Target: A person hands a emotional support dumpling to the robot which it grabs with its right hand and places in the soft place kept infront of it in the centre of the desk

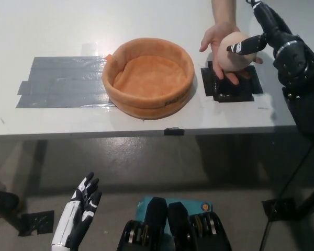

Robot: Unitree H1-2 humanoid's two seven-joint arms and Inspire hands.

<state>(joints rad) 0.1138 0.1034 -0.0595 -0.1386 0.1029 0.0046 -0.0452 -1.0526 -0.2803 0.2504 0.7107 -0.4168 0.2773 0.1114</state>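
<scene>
A person's hand (219, 39) reaches in from the top and cups a beige plush dumpling (234, 53) above the table's right side. My black right hand (267, 32) is at the dumpling from the right, with one finger laid across its top and the others spread; it has no closed hold on it. The soft orange round basket (148, 78) sits in the middle of the white desk (52, 31), left of the dumpling and holding nothing. My white left hand (78, 212) hangs open below the desk edge at lower left.
A patch of grey tape strips (63, 82) lies left of the basket. A black taped square (231, 83) marks the desk under the dumpling. A small black clip (174, 131) sits on the front edge.
</scene>
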